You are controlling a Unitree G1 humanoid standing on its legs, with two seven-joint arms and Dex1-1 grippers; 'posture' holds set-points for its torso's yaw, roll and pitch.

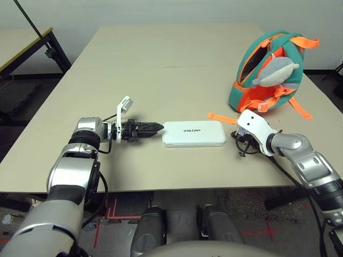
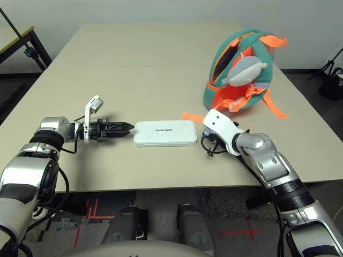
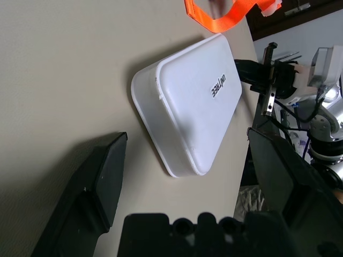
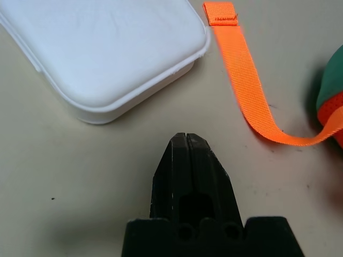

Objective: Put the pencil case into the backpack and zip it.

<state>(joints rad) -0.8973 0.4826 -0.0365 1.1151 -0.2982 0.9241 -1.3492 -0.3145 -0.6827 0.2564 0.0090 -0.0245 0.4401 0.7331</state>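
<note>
The white pencil case (image 1: 194, 133) lies flat near the table's front edge, lettering up. My left gripper (image 1: 158, 127) points at its left end; in the left wrist view the gripper (image 3: 187, 138) is open, the case (image 3: 187, 107) just ahead of its fingers (image 3: 102, 182). My right gripper (image 1: 239, 140) rests at the case's right end, shut on nothing, its tip (image 4: 185, 140) a short way from the case (image 4: 107, 53). The teal and orange backpack (image 1: 268, 69) stands at the back right, its zipper open, a grey plush toy (image 1: 274, 72) hanging on its front.
An orange strap (image 1: 222, 118) from the backpack trails over the table between the backpack and the case, close to my right gripper. A second table (image 1: 21, 43) stands off to the far left. The beige table (image 1: 150, 64) stretches bare behind the case.
</note>
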